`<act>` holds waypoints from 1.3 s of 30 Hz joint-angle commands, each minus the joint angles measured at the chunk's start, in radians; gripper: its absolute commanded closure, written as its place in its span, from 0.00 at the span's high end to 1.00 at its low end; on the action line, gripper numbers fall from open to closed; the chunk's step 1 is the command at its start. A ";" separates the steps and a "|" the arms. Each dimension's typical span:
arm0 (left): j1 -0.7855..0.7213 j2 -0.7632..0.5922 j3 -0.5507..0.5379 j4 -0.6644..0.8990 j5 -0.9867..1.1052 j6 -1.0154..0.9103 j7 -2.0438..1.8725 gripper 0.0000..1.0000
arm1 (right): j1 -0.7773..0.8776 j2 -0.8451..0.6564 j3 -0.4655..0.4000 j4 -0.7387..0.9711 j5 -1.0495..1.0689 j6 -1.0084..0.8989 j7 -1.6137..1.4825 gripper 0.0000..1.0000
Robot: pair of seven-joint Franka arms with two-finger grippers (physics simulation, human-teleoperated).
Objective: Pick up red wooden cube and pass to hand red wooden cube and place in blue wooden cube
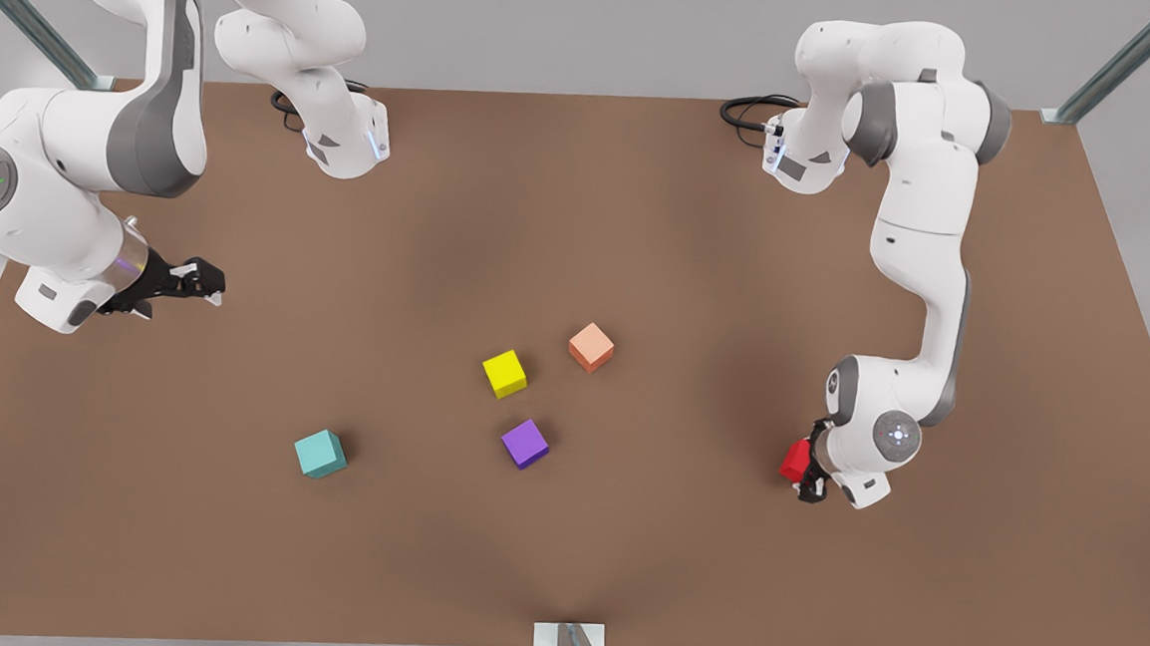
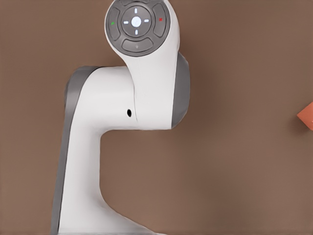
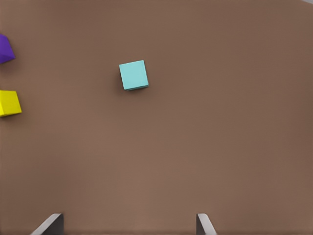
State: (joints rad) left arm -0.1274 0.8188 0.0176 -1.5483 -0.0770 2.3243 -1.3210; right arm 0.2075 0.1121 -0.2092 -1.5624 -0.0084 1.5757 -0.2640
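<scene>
Now the left gripper [image 1: 807, 474], far from the blue wooden cube [image 1: 319, 453], has its jaws grasping the red wooden cube [image 1: 794, 460]; the right gripper [image 1: 210, 286] waits nearer that cube, jaws released.

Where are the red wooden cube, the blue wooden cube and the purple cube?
red wooden cube [image 1: 794, 460], front view, its exposed red face.
blue wooden cube [image 1: 319, 453], front view, middle of cube.
purple cube [image 1: 525, 443], front view, top face.
</scene>
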 commanded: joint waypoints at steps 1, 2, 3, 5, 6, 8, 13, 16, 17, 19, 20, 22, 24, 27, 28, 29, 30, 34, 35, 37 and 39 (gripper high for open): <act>0.000 0.000 -0.001 0.000 -0.003 0.027 -0.024 0.81 | 0.000 -0.002 -0.001 -0.002 0.005 0.003 -0.006 1.00; 0.000 0.000 -0.001 0.000 -0.003 0.027 -0.024 0.67 | -0.002 -0.002 -0.001 -0.004 0.010 0.003 -0.006 1.00; 0.000 -0.001 -0.001 0.002 -0.003 0.027 -0.024 0.66 | -0.002 -0.002 -0.001 -0.004 0.010 0.003 -0.006 1.00; 0.003 -0.018 -0.001 0.002 -0.001 0.026 -0.023 0.58 | -0.002 -0.002 -0.001 -0.005 0.013 0.003 -0.006 1.00; 0.005 -0.035 -0.002 0.002 0.003 0.026 -0.014 0.54 | -0.002 -0.002 -0.001 -0.005 0.013 0.004 -0.006 1.00; 0.012 -0.082 -0.010 0.002 -0.001 0.026 0.120 0.53 | -0.002 -0.002 -0.001 -0.007 0.016 0.004 -0.006 1.00; 0.068 -0.092 -0.321 0.163 -0.055 -0.163 0.342 0.53 | -0.002 -0.002 -0.001 -0.007 0.019 0.004 -0.006 1.00; 0.127 -0.076 -0.662 0.211 -0.061 -0.220 0.433 0.53 | -0.002 0.000 -0.002 -0.007 0.038 0.003 -0.020 1.00; 0.126 -0.038 -0.723 0.244 -0.066 -0.215 0.468 0.53 | -0.013 0.015 -0.002 0.007 0.070 0.001 -0.023 1.00; 0.091 0.077 -0.786 0.373 -0.069 -0.209 0.486 0.54 | -0.013 0.063 -0.002 0.045 0.076 0.001 -0.134 1.00; 0.081 0.135 -0.827 0.415 -0.070 -0.189 0.577 0.55 | -0.013 0.103 -0.001 0.071 0.103 0.003 -0.259 1.00; 0.081 0.200 -0.858 0.441 -0.251 -0.126 0.932 0.54 | -0.005 0.161 0.004 0.079 0.301 -0.005 -0.271 1.00; 0.055 0.266 -0.924 0.519 -0.279 -0.126 1.091 0.53 | 0.015 0.241 0.007 0.107 0.541 -0.005 -0.261 1.00; 0.057 0.295 -0.938 0.540 -0.397 -0.126 1.338 0.52 | 0.013 0.342 0.007 0.108 0.869 -0.013 -0.267 1.00; 0.057 0.295 -0.940 0.557 -0.417 -0.128 1.457 0.48 | 0.013 0.383 0.008 0.108 0.965 -0.013 -0.273 1.00; 0.060 0.293 -0.938 0.557 -0.417 -0.129 1.536 0.48 | 0.018 0.417 0.008 0.108 1.051 -0.011 -0.276 1.00; 0.060 0.293 -0.940 0.556 -0.418 -0.128 1.615 0.48 | 0.023 0.440 0.024 0.108 1.120 -0.011 -0.276 1.00; 0.066 0.295 -0.941 0.553 -0.441 -0.129 1.734 0.48 | 0.020 0.477 0.068 0.090 1.260 -0.043 -0.331 1.00; 0.066 0.296 -0.941 0.553 -0.460 -0.128 1.734 0.49 | 0.018 0.477 0.073 0.090 1.262 -0.046 -0.333 1.00; 0.032 0.301 -0.941 0.554 -0.460 -0.049 1.930 0.53 | 0.016 0.478 0.073 0.081 1.265 -0.054 -0.368 1.00; 0.032 0.309 -0.967 0.556 -0.464 -0.023 2.007 0.53 | 0.018 0.494 0.073 0.081 1.289 -0.056 -0.498 1.00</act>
State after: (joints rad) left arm -0.0923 1.1278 -0.9454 -0.9935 -0.5095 2.2427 -0.2148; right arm 0.2255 0.6075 -0.1370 -1.4788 1.2322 1.5361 -0.4935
